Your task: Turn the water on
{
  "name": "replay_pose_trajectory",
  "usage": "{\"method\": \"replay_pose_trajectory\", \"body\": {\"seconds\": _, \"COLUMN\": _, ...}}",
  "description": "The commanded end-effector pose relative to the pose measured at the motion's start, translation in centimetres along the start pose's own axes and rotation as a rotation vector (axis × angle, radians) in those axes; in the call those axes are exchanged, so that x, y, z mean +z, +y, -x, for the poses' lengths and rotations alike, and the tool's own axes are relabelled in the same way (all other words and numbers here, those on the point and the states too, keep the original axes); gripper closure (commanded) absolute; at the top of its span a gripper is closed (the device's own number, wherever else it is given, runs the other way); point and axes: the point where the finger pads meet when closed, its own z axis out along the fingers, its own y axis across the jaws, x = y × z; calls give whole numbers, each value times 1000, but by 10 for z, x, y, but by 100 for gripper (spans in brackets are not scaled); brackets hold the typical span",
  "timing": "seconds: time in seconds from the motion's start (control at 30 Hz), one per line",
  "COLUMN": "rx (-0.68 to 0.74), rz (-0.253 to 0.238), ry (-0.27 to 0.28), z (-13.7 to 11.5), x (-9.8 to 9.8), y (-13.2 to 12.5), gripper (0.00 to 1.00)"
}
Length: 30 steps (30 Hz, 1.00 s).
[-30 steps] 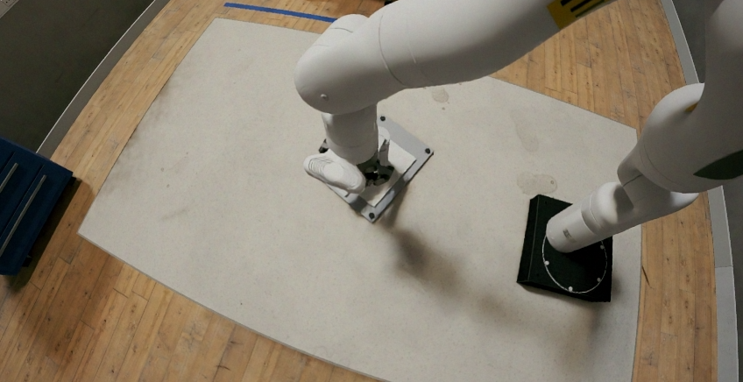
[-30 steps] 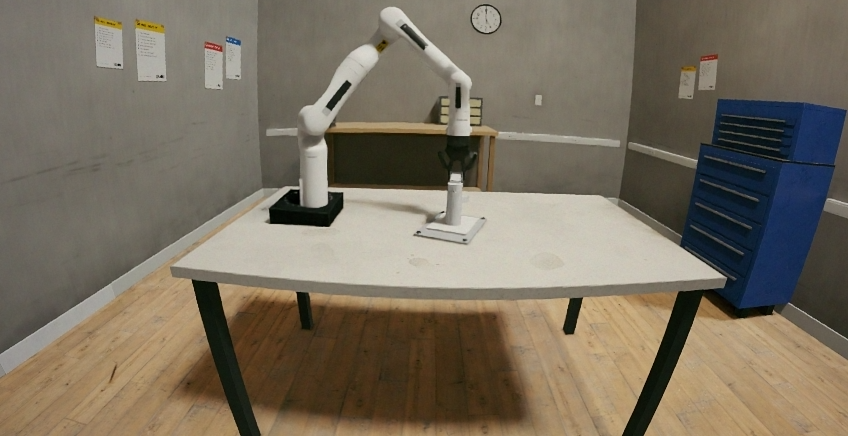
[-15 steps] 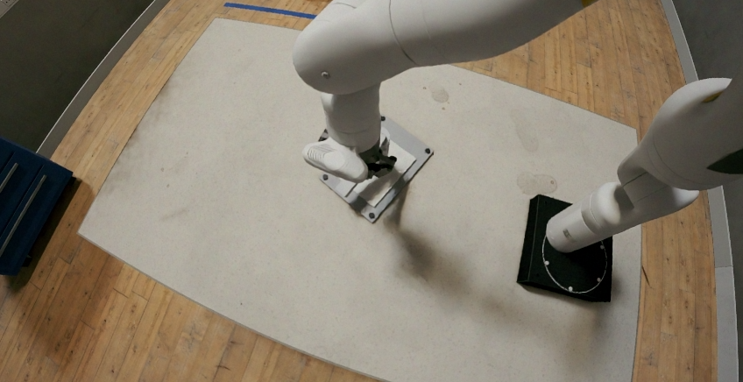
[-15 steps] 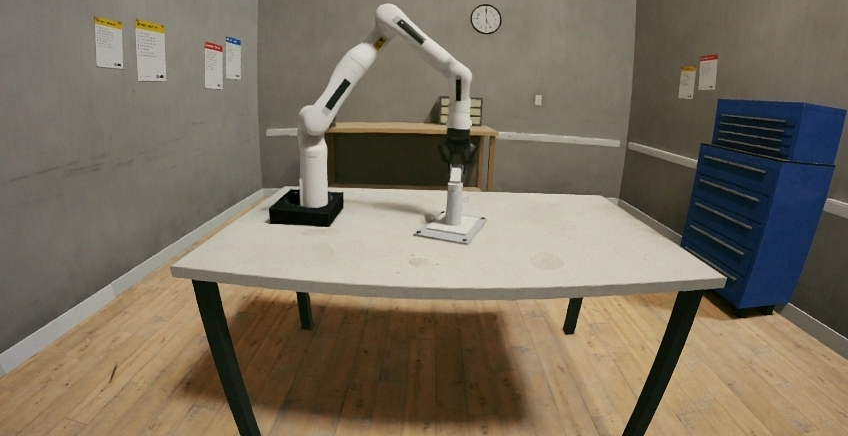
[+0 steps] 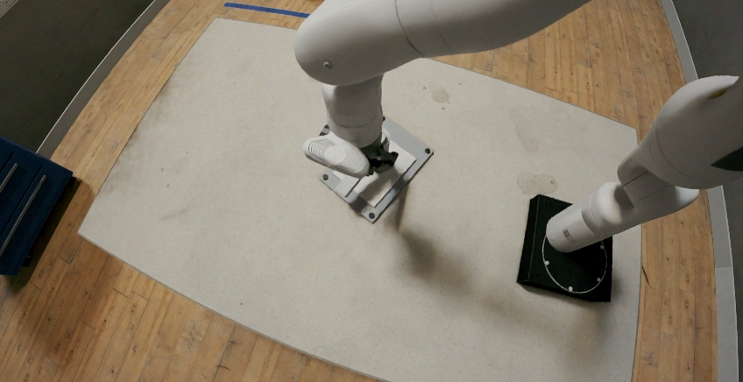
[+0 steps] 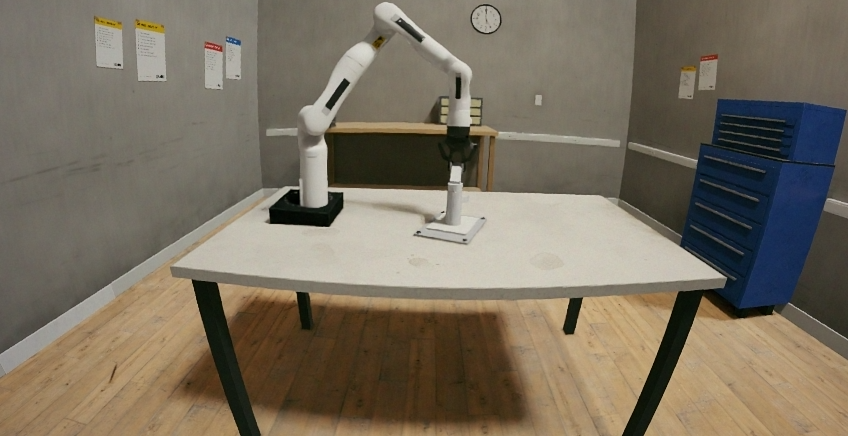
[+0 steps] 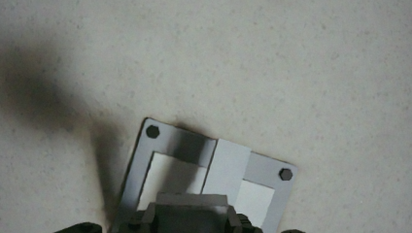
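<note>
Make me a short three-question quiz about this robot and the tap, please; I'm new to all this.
1. True or false: the black claw is shut on the white upright tap lever.
2. The tap's flat grey base plate is fixed with: A) corner bolts, B) tape, C) a clamp?
3. Fill in: the white robot arm stands on a ____ square pedestal.

Key:
1. True; it grips the lever from above.
2. A.
3. Black.

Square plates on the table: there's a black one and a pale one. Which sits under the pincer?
The pale grey bolted plate carrying the tap; the black plate holds the arm's foot.
</note>
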Motion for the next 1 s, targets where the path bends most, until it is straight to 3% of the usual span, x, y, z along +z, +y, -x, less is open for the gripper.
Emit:
{"method": "replay_pose_trajectory", "body": {"seconds": 0.0, "rx": 2, "rz": 3, "ry": 1, "z": 1, "x": -3, "y": 0, "gripper": 90}}
{"method": "replay_pose_trajectory", "body": {"seconds": 0.97, "rx": 2, "rz": 3, "ry": 1, "z": 3, "x": -5, "y": 0, "gripper": 90}}
